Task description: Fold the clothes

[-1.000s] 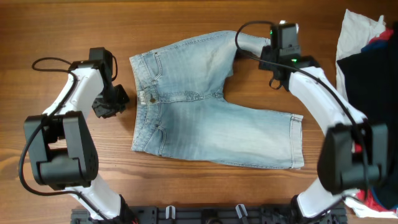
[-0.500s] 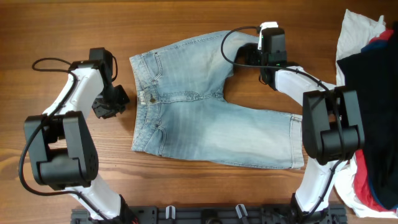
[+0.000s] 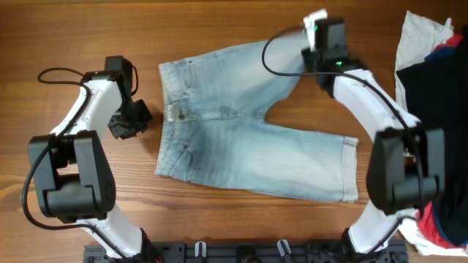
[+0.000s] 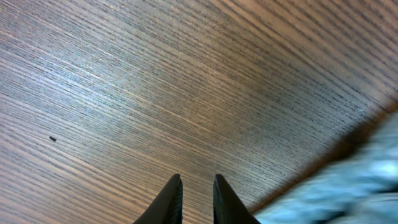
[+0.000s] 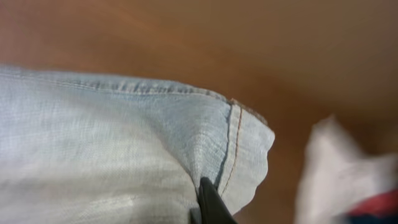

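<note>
The clothes (image 3: 241, 139), light blue denim shorts, lie on the wooden table, the far leg's end lifted off it, with the waistband to the left and both legs pointing right. My right gripper (image 3: 307, 58) sits at the end of the far leg and is shut on its hem. In the right wrist view the stitched hem (image 5: 242, 143) bunches around the one dark finger that shows, at my right gripper (image 5: 208, 199). My left gripper (image 3: 137, 117) rests over bare wood just left of the waistband. Its tips (image 4: 196, 183) are almost together with nothing between them, and denim (image 4: 348, 186) shows blurred at the lower right.
A pile of white, dark navy and red garments (image 3: 431, 66) fills the right edge of the table; its white cloth (image 5: 336, 168) lies close to the held hem. A black rack (image 3: 248, 252) runs along the near edge. Cables loop over both arms.
My right gripper has closed on the far leg's hem and drawn that leg's end up and toward the table's far edge. The waistband slid slightly right. The left arm has not moved.
</note>
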`<state>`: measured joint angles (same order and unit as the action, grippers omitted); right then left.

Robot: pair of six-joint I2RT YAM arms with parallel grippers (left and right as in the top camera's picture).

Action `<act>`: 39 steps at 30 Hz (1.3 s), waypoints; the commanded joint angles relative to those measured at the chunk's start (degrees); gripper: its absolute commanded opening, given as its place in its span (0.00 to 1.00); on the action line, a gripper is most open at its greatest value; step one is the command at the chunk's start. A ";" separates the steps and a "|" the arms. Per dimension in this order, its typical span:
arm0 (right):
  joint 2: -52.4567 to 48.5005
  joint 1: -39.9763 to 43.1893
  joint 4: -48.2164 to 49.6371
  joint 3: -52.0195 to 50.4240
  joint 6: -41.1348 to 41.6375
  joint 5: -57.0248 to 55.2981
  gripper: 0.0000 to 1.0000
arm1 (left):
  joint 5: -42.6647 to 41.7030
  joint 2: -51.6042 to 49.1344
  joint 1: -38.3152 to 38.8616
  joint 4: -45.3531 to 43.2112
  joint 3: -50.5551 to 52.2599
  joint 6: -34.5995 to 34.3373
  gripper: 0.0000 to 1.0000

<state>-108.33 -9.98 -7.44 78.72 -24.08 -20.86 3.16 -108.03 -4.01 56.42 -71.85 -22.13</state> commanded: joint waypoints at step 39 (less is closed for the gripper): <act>0.09 14.82 -39.45 1.42 47.30 19.10 0.99 | -5.27 -10.73 19.50 -25.18 -4.66 9.73 0.08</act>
<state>-106.72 4.49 -47.40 80.25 17.76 2.13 -3.95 -116.49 17.21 28.42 -76.09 -13.54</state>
